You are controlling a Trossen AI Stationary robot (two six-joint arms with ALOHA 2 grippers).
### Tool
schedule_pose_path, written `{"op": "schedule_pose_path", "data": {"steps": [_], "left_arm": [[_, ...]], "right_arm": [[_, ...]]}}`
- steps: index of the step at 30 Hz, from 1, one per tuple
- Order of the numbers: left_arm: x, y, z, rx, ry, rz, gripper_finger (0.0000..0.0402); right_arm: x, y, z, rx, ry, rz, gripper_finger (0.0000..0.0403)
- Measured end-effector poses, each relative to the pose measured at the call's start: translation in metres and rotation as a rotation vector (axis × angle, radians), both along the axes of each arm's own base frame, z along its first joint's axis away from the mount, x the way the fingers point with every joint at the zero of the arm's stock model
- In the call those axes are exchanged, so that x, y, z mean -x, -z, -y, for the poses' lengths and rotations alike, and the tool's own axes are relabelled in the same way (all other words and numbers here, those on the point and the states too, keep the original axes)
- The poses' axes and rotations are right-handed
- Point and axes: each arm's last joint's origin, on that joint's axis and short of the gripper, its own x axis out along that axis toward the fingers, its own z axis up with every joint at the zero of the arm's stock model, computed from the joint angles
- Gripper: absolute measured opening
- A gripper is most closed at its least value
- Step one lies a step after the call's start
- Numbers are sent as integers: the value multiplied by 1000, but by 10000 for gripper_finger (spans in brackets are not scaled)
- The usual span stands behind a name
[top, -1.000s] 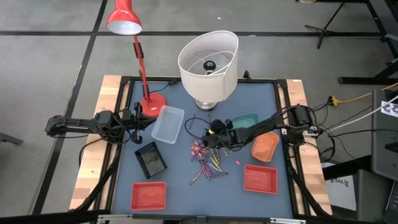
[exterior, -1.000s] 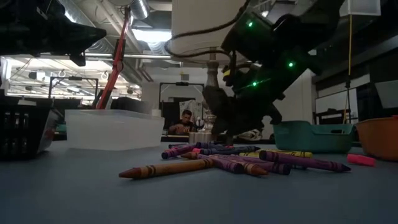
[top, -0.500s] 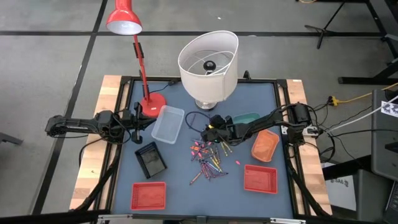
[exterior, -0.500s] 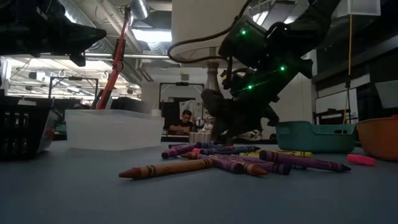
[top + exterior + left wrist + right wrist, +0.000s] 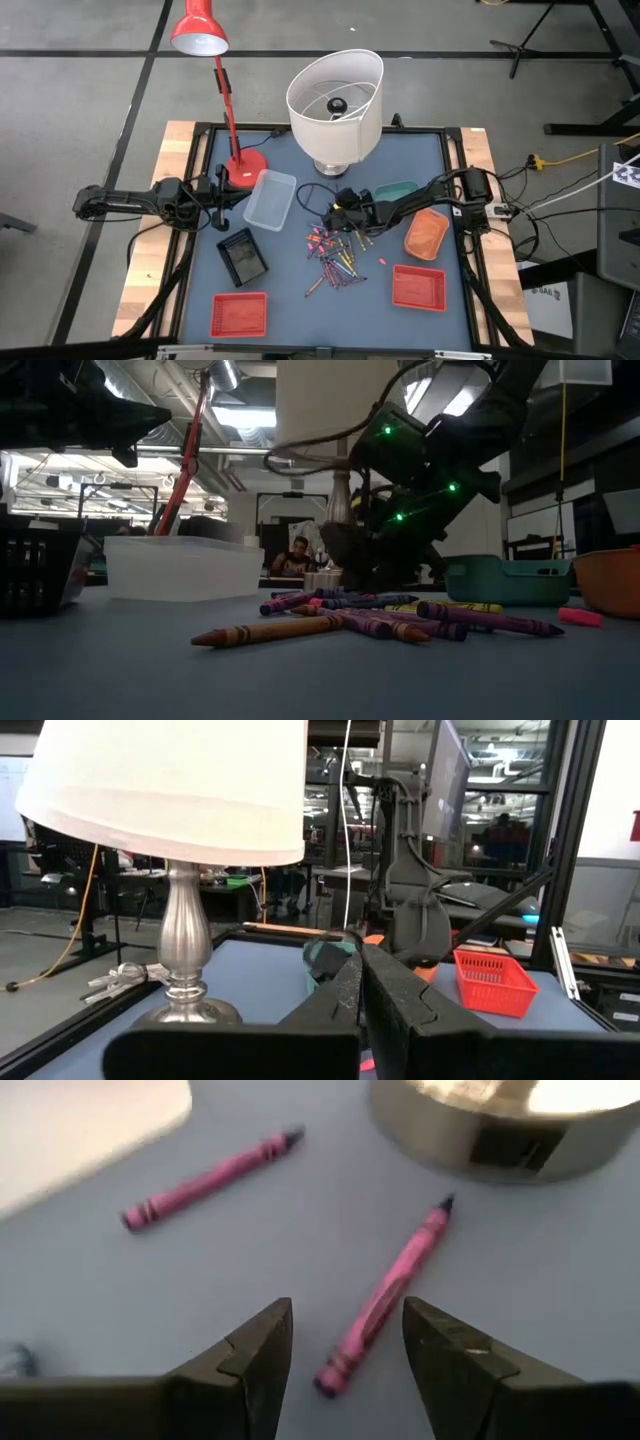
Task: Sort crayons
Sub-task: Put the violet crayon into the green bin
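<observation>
Several crayons (image 5: 335, 258) in mixed colours lie in a loose pile mid-table; they also show in the low view (image 5: 380, 618). My right gripper (image 5: 337, 210) hangs open and empty just beyond the pile, near the white lamp's base (image 5: 500, 1125). In the right wrist view its fingers (image 5: 347, 1312) stand either side of a pink crayon (image 5: 390, 1285) that lies flat on the mat, without touching it. A second pink crayon (image 5: 210, 1175) lies farther off. My left gripper (image 5: 222, 196) waits shut at the table's left (image 5: 358, 965).
A clear tray (image 5: 270, 198), a black tray (image 5: 243, 255) and a red tray (image 5: 240, 313) stand left of the pile. A teal tray (image 5: 398, 189), an orange tray (image 5: 427, 233) and a red tray (image 5: 419, 287) stand right. A red desk lamp (image 5: 243, 168) stands at the far left.
My right gripper has gone a little toward the table's far-left, from the crayon pile toward the white lamp's base, and its arm has tipped lower. The crayons have stayed where they were.
</observation>
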Motion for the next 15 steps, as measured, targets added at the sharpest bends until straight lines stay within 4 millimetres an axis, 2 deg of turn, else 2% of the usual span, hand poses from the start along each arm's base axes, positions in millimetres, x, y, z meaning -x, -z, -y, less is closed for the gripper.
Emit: {"op": "schedule_pose_path", "data": {"steps": [6, 15], "left_arm": [[0, 0, 0, 0, 0, -4, 0], [0, 0, 0, 0, 0, -4, 0]], "right_arm": [[-1, 6, 0, 1, -1, -9, 183], [-1, 6, 0, 0, -1, -14, 100]]}}
